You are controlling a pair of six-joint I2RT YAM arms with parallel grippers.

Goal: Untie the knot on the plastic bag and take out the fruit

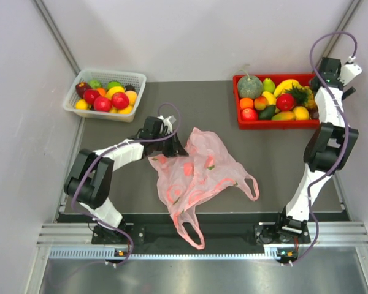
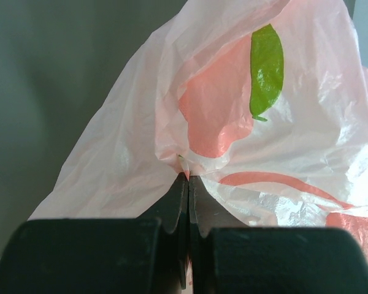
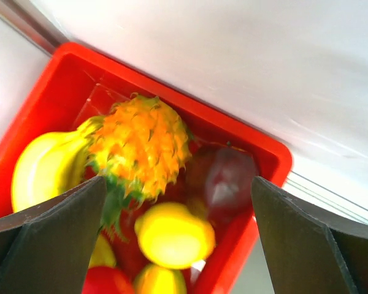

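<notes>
The pink plastic bag [image 1: 199, 174] lies crumpled and flat in the middle of the table; it also fills the left wrist view [image 2: 245, 135]. Its two handles lie apart as loose loops, one at the right [image 1: 250, 187] and one at the front [image 1: 191, 231]; no knot shows. My left gripper [image 1: 176, 149] is shut on a pinch of the bag's left edge [image 2: 188, 176]. My right gripper [image 3: 178, 184] is open and empty above the right end of the red tray [image 1: 275, 125]. Below it lie a dark purple fruit [image 3: 230, 177] and a yellow fruit [image 3: 175, 236]. No fruit shows inside the bag.
The red tray [image 3: 257, 153] at the back right holds several fruits, a spiky pineapple [image 3: 141, 147] and a grey-green melon [image 1: 249, 86]. A white basket [image 1: 138, 78] of fruit stands at the back left. Walls close in both sides.
</notes>
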